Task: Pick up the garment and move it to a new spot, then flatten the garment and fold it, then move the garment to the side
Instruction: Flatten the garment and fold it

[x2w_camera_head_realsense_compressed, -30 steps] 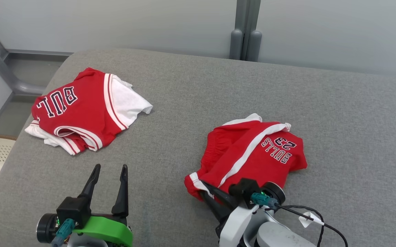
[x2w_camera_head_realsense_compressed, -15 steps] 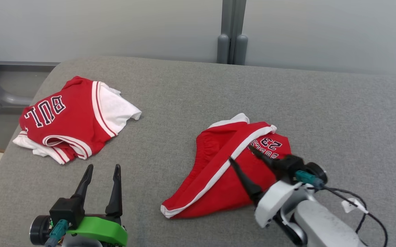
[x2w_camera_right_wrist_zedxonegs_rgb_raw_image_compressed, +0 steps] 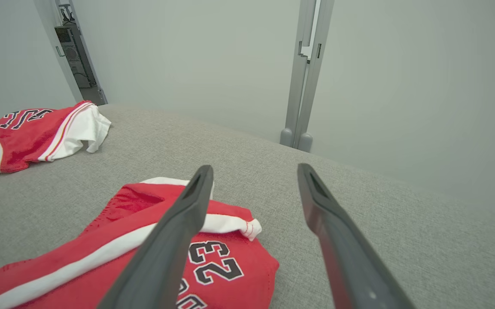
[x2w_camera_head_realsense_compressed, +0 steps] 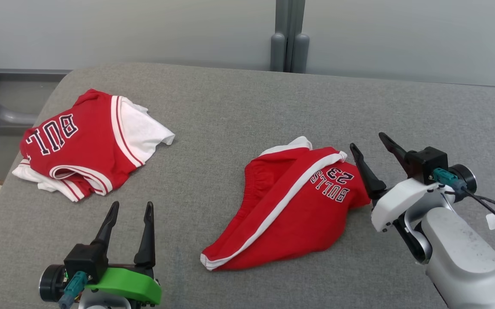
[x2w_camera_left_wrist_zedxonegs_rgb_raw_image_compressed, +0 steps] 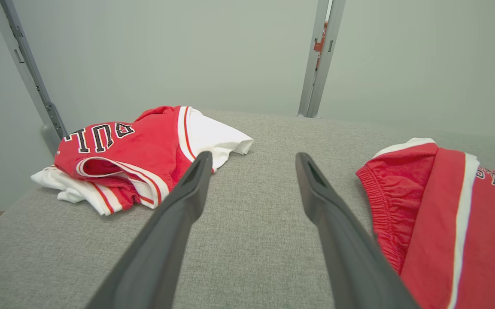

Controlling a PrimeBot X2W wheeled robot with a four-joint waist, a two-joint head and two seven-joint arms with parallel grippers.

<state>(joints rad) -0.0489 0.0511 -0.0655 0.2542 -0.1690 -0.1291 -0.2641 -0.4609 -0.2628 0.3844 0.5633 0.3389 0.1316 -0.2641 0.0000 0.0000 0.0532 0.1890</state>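
My right pincer [x2w_camera_head_realsense_compressed: 366, 141] and left pincer [x2w_camera_head_realsense_compressed: 131, 205] both gape empty. The shorts [x2w_camera_head_realsense_compressed: 290, 210] lie rumpled mid-frame; next I'd flatten them, gripping opposite hems.

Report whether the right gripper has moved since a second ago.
Yes. The right gripper swung right and farther out, crossing from left of the wall post to its right.

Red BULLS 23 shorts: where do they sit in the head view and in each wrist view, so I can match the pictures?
Head view: the red BULLS 23 shorts lie just right of centre, in the lower half.
Left wrist view: at the right edge, lower half.
Right wrist view: bottom left, reaching past bottom centre.
Shared landmark: the grey wall post, upright at top centre.
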